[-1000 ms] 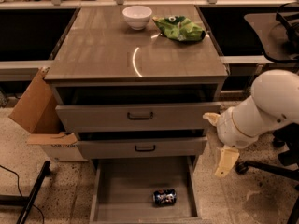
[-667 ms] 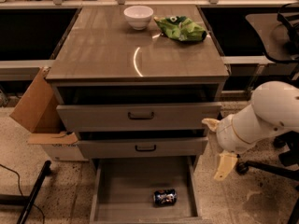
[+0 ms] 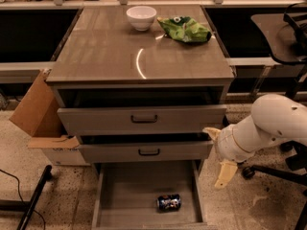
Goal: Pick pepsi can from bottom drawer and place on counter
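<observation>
The pepsi can (image 3: 168, 202) lies on its side on the floor of the open bottom drawer (image 3: 124, 195), near the front right. The counter (image 3: 110, 47) is the glossy wood-grain top of the cabinet. My gripper (image 3: 218, 153) hangs to the right of the cabinet, beside the middle drawer's right end, above and to the right of the can. Its two cream fingers (image 3: 224, 174) are spread apart and hold nothing. The white arm (image 3: 273, 123) reaches in from the right.
A white bowl (image 3: 141, 17) and a green chip bag (image 3: 184, 28) sit at the back of the counter. The two upper drawers (image 3: 144, 120) are pulled out slightly. A cardboard box (image 3: 41, 119) stands to the left and an office chair base (image 3: 278, 169) to the right.
The arm and gripper have sunk a little lower beside the cabinet's right side. The can and drawers have not moved.
</observation>
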